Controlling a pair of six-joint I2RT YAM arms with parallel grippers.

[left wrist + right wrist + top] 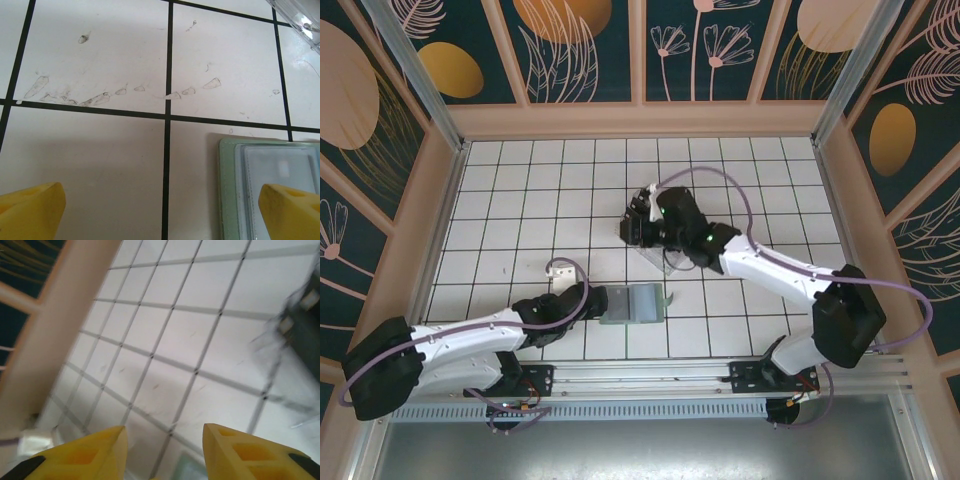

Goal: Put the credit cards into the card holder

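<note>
Item: credit cards (pixel 300 325), probably the dark blur at the right wrist view's right edge; thin, stiff, slick, light; we would pinch the long edges. Item: card holder (pixel 633 303), flat on desk (pixel 520 200), lower centre overhead. Jaws: left gripper (pixel 161 192) wide open beside it; right gripper (pixel 164 432) apart, empty.

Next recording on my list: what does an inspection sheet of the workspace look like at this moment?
Surface: white tiled table, with smudge marks ahead of the left gripper.
Job's things: green card holder lies flat and open, clear window up. A dark shape may be the cards but is too blurred to count.
Clutter: clear plastic rack beyond the card holder.
Grippers: left gripper is open at the card holder's edge. Right gripper is open, with nothing between its fingers.
Cables: purple cables loop along both arms.
Surroundings: wood-framed walls with leaf-patterned panels, and a metal rail at the near edge.
</note>
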